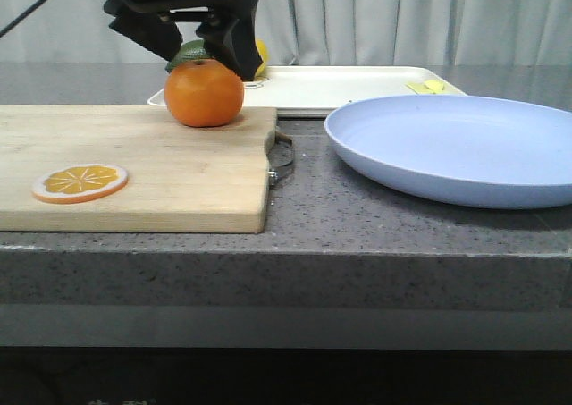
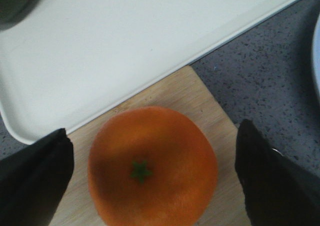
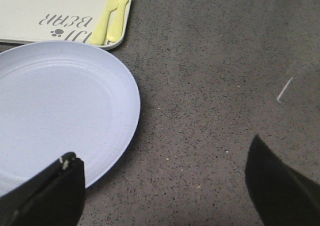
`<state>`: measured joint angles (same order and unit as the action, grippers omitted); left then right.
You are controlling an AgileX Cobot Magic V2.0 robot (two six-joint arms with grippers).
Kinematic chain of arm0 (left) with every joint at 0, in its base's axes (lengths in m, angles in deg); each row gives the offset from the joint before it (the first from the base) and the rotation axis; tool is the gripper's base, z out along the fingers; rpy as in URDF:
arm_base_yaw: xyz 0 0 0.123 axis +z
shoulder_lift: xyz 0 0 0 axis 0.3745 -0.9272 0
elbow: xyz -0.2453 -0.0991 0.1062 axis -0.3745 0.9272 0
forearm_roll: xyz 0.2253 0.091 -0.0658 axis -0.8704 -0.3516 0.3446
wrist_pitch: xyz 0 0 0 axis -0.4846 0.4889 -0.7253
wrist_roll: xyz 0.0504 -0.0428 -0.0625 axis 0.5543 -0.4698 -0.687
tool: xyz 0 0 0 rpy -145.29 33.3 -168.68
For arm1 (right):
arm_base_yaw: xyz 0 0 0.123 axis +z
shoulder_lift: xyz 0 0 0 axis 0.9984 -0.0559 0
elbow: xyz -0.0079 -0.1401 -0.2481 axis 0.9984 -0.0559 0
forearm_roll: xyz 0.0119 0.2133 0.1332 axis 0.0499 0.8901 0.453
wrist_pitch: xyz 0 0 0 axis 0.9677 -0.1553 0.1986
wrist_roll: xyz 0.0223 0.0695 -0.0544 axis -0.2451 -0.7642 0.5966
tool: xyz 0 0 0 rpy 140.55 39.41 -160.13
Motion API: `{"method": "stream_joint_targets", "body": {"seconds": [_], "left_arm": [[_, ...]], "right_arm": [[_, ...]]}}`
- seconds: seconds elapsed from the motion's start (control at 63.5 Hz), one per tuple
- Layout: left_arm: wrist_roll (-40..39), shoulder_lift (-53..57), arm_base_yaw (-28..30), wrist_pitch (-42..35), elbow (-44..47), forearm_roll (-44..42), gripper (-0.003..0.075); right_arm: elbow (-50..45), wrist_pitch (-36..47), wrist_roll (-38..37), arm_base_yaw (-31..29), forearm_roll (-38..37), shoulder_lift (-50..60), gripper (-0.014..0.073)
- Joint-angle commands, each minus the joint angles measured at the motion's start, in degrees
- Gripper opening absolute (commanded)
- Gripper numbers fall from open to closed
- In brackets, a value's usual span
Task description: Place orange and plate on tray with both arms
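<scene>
The orange [image 1: 204,93] sits on the far right corner of the wooden cutting board [image 1: 134,168], next to the cream tray [image 1: 349,88]. My left gripper [image 1: 192,43] hangs just above it, open; in the left wrist view the orange [image 2: 152,166] lies between the two dark fingers [image 2: 35,181] with gaps on both sides. The lavender-blue plate [image 1: 456,146] rests on the grey counter right of the board. My right gripper [image 3: 165,186] is open above bare counter, one finger over the plate's rim [image 3: 120,136]. The right gripper does not show in the front view.
An orange slice [image 1: 80,182] lies on the board's near left. A yellow lemon [image 1: 260,54] and a green object [image 1: 189,54] sit behind the left gripper. The tray [image 3: 55,11] bears a yellow fork print [image 3: 112,16]. The board's metal handle [image 1: 282,159] faces the plate.
</scene>
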<state>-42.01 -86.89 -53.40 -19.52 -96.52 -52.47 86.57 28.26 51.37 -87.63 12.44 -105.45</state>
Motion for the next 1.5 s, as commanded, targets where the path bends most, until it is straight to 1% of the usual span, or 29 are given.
{"method": "stream_joint_targets", "body": {"seconds": [0.0,0.362,0.456,0.551,0.63,0.803,1.102,1.369,1.48], "left_arm": [[0.1,0.6,-0.4,-1.3,-3.7,-0.5,0.0633],[0.0,-2.9,-0.4,0.1,-4.6,-0.3,0.0624],[0.0,-3.0,-0.4,0.1,-4.6,0.1,0.0557],[0.0,-3.0,-0.4,-0.1,-4.6,0.8,0.0454],[0.0,-2.9,-0.4,0.2,-4.8,1.1,0.0407],[0.0,-2.9,-1.7,3.0,-8.3,1.2,0.0417],[0.2,-4.3,-10.4,3.5,-16.2,0.8,0.0417],[0.2,-10.8,-17.6,3.0,-22.9,1.0,0.0417],[0.2,-13.6,-19.7,2.6,-25.1,1.0,0.0417]], "right_arm": [[1.8,3.6,0.1,0.2,-0.5,-0.3,0.0653],[1.8,3.6,0.1,0.2,-0.5,-0.3,0.0653],[1.8,3.6,0.1,0.2,-0.5,-0.3,0.0653],[1.8,3.6,0.1,0.2,-0.5,-0.3,0.0653],[1.8,3.6,0.1,0.2,-0.5,-0.3,0.0653],[1.8,3.6,0.1,0.2,-0.5,-0.3,0.0653],[1.8,3.7,0.1,0.2,-0.5,-0.3,0.0653],[1.8,3.9,0.1,0.2,-0.5,-0.3,0.0653],[1.8,3.9,0.1,0.2,-0.5,-0.3,0.0653]]}}
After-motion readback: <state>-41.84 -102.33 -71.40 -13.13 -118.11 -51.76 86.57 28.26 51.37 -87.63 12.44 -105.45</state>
